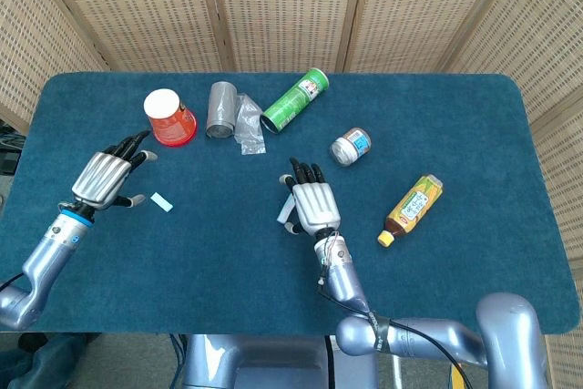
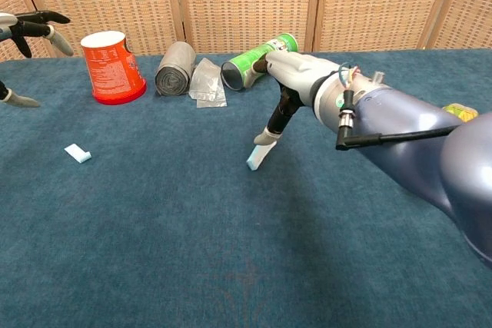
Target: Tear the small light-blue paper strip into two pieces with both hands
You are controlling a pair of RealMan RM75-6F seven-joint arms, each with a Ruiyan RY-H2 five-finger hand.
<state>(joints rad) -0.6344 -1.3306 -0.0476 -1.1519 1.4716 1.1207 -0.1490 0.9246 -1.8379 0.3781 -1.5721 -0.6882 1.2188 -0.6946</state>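
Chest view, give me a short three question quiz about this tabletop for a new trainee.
1. True or false: the left robot hand holds a paper piece.
2. Which lies nearer the right robot hand: (a) the paper piece at its fingertip, (b) the paper piece out to the left?
3. What stands upside down beside the grey bag roll?

Key: 1 false, its fingers are spread with nothing in them. 2 a. 3 the orange cup.

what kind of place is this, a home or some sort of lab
Probably a lab or demo station, not a home: a table covered in teal cloth, woven screens closing it off behind, and unrelated props laid out, such as an orange cup, a green can and a drink bottle.
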